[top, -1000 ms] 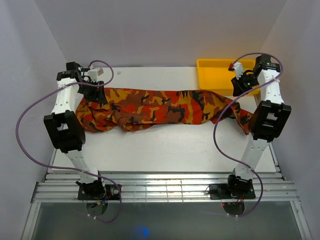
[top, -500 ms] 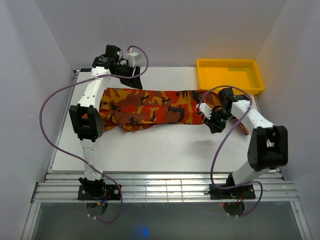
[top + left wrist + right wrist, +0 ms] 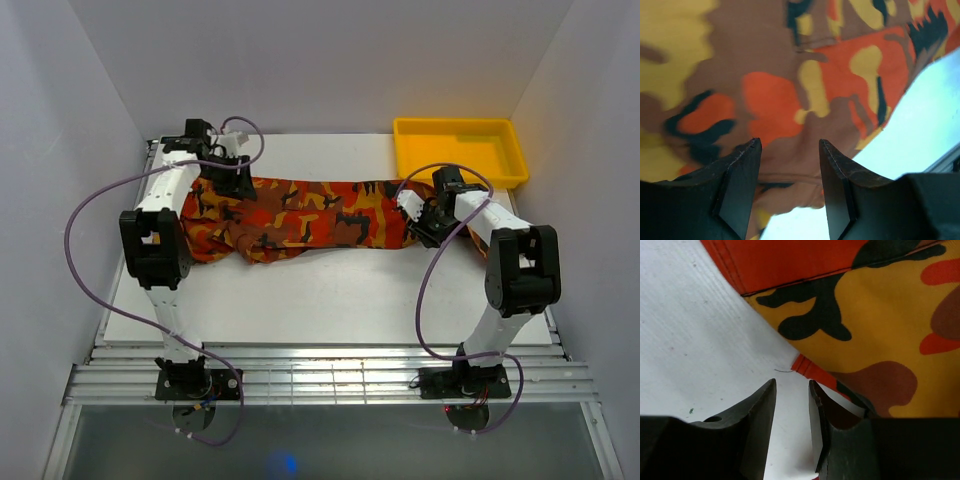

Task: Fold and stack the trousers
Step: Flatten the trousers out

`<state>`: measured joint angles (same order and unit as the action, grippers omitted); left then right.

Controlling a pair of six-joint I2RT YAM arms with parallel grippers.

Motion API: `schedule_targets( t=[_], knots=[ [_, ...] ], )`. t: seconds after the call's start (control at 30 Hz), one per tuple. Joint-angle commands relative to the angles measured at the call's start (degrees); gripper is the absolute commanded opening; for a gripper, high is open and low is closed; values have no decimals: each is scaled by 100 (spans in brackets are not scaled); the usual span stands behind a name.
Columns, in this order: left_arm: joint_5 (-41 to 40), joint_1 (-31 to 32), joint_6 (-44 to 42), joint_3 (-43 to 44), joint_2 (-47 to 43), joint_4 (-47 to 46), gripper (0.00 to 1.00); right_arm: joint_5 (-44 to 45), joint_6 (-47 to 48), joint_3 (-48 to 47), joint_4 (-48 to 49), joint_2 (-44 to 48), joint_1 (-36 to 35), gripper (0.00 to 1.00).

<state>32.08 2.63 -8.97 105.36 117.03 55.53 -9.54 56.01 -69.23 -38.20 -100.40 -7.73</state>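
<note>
The trousers (image 3: 300, 215) lie lengthwise across the bench (image 3: 330, 300), one end directly under the left tool (image 3: 787, 145), which is parted and empty, and the other end's hem corner just ahead of the right tool (image 3: 791, 385), which is narrowly parted and empty, so each arm is nearest its own end.

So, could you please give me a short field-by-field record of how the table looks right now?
trousers: camouflage print, laid lengthwise across the table, not yet folded
left tool: open, over the fabric near the trousers' left end
right tool: open, at a hem edge near the right end, bare table showing between its fingers
contact: cannot tell whether either tool touches the fabric
tray: yellow, at the far right corner
</note>
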Motion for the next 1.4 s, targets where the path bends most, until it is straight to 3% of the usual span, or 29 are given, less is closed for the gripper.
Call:
schedule_targets(
  t=[0.0, 0.1, 0.33, 0.5, 1.0, 1.1, 1.13, 1.17, 1.37],
  knots=[
    [44, -999, 273, 98, -436, -183, 61, 206, -108, -310, 190, -269, 34, 38],
    [44, -1535, 396, 134, -269, -121, 61, 321, -108, -389, 163, -454, 43, 37],
    [-281, -2065, 388, -50, -93, -209, 61, 339, -169, -372, 128, -393, 78, 36],
    [-395, -2179, 335, -244, -41, -437, 61, 330, -169, -249, 101, -190, 131, 36],
    [-553, -2223, 431, 107, 469, -631, 63, 250, -494, -214, 339, -753, 87, 43],
    [-685, -2215, 414, 204, 688, -762, 63, 400, -442, -134, 506, -902, 87, 30],
    [-781, -2223, 414, 309, 776, -789, 64, 400, -450, -161, 489, -972, 87, 15],
    [-851, -2215, 405, 370, 864, -798, 63, 392, -459, -178, 471, -964, 96, 8],
    [-1483, -2232, 405, 564, 1646, -798, 63, -214, -56, -634, -389, -148, 314, 8]
  ],
)
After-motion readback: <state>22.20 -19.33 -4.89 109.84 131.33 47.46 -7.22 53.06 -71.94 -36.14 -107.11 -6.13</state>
